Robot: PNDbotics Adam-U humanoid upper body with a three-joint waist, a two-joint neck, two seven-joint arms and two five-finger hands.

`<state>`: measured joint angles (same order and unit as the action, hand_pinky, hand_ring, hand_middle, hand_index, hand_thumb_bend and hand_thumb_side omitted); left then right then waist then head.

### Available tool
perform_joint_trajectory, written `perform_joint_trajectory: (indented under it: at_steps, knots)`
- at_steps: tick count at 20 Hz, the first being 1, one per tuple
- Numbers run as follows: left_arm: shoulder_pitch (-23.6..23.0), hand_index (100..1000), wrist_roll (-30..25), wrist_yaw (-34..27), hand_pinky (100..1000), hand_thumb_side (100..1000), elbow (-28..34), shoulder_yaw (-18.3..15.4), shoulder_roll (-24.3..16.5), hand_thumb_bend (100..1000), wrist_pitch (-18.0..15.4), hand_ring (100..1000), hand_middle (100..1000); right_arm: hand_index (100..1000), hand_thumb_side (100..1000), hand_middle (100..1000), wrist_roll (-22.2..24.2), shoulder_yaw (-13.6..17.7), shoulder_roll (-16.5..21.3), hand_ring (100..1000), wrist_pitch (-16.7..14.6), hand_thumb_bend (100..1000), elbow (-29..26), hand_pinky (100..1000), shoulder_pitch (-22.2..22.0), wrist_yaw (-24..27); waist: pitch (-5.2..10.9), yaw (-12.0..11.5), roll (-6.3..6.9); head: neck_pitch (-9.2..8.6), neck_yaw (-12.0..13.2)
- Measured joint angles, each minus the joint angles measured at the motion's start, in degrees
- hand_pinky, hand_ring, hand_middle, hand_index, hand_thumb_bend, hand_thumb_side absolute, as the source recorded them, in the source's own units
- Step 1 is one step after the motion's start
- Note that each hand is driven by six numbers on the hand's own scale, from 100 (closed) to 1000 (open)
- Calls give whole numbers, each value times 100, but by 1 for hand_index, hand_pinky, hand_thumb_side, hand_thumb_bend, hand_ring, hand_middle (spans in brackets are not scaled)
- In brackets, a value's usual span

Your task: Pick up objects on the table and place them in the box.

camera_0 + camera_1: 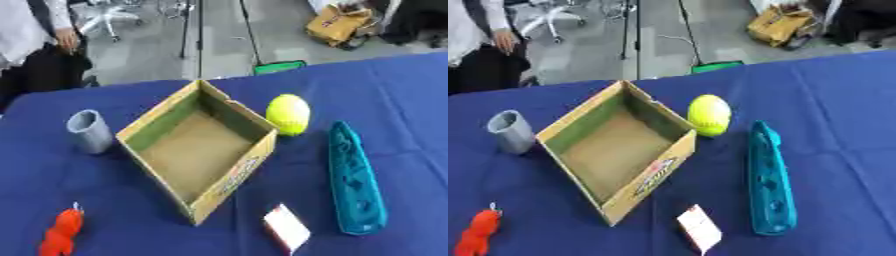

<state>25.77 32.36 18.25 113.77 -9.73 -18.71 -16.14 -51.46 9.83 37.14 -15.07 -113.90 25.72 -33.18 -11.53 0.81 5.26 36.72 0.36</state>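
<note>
Left eye view: a cardboard box is seen open-topped and empty at the middle of a blue-covered table, set cornerwise to the camera.

Objects noted around it, none yet inside:
- A yellow ball is seen just beside the box's right-hand corner, possibly touching it.
- A long teal object, moulded and narrow, is laid lengthwise to the right of the box, well apart from it.
- A small white card or packet with a red edge is found near the front edge, to the right of the box's near corner. Its nature cannot be made out.
- A grey cup is stood upright to the left of the box.
- A red object, lumpy in outline, perhaps a soft toy, is seen at the lower left.

No robot hand is shown in either view, so how open each one is cannot be told, and nothing is seen to be held.

Handling, as judged: the ball is expected to be light and prone to rolling, best enclosed from above. The teal piece appears stiff, and a grasp at mid-length is advised for balance. The cup is likely light and can be taken around its wall. The flat card is judged awkward, to be pinched by its edges.
</note>
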Motion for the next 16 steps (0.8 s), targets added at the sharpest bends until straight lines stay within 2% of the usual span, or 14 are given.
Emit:
perform_joint_trajectory:
  at_steps: [10, 13, 15, 16]
  knots:
    - [0, 1000, 0, 2, 915, 1000, 0, 0, 0, 100, 0, 976, 1000, 845, 1000, 839, 4, -2, 21, 836, 83, 100, 0, 798, 2, -1, 0, 15, 4, 0, -13]
    - [0, 1000, -1, 6, 915, 1000, 0, 0, -1, 100, 2, 975, 1000, 850, 1000, 851, 101, -1, 107, 848, 452, 100, 0, 828, -56, -2, 0, 23, -10, 0, -96]
    - [0, 1000, 0, 17, 914, 1000, 0, 0, -3, 100, 6, 975, 1000, 854, 1000, 855, 310, -1, 216, 852, 917, 100, 0, 843, -143, -8, 0, 27, -32, 0, -136]
    - [0, 1000, 1, 21, 914, 1000, 0, 0, -3, 100, 9, 975, 1000, 857, 920, 853, 452, -2, 278, 857, 1185, 100, 0, 853, -176, -23, 0, 30, -45, 0, -149]
